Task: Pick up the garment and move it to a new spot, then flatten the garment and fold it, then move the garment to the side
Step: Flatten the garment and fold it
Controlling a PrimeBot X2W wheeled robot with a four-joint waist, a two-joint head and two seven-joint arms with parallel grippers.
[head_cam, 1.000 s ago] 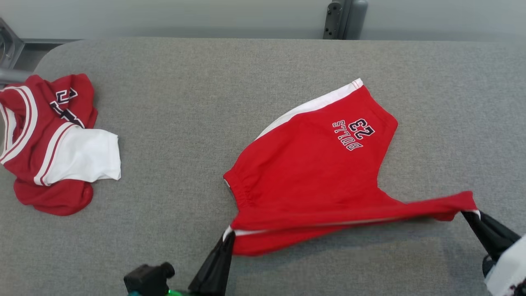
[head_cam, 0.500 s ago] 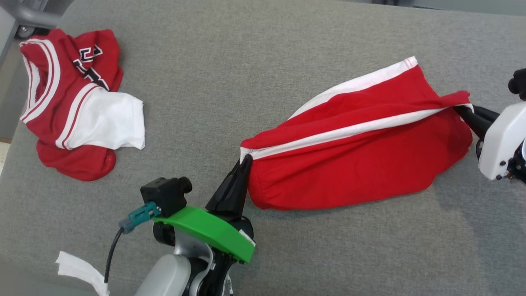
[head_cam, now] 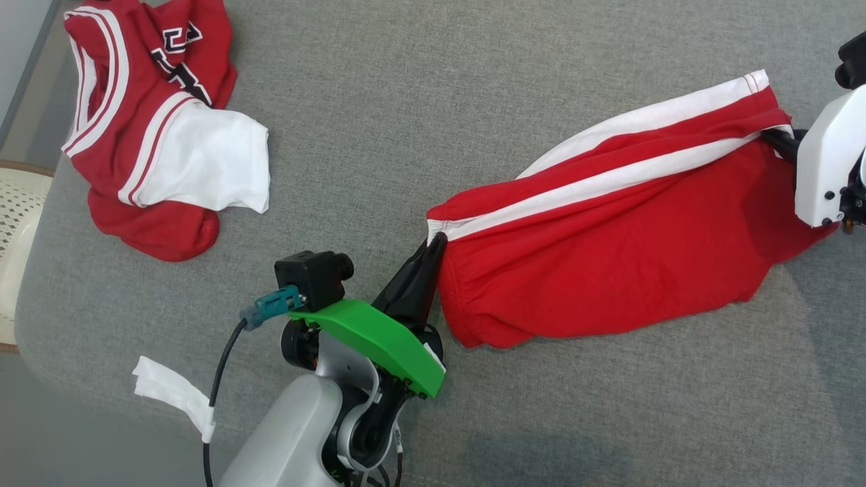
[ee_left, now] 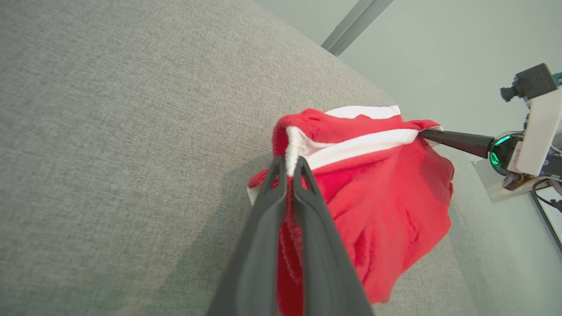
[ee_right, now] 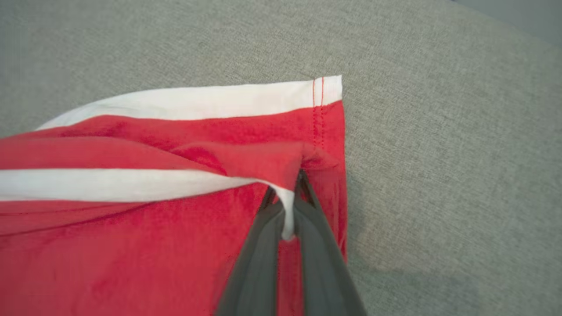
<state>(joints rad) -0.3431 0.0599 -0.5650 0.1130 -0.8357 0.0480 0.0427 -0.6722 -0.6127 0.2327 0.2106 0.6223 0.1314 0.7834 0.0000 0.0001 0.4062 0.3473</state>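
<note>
The red shorts (head_cam: 609,250) stretch over the gray surface (head_cam: 406,101), right of the red jersey (head_cam: 155,122) that the head view shows. The left pincer (ee_left: 290,164) and right pincer (ee_right: 286,189) each squeeze a white-striped end.

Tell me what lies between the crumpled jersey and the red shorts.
Nothing: in the head view the grey surface is bare between the jersey and the shorts.
</note>
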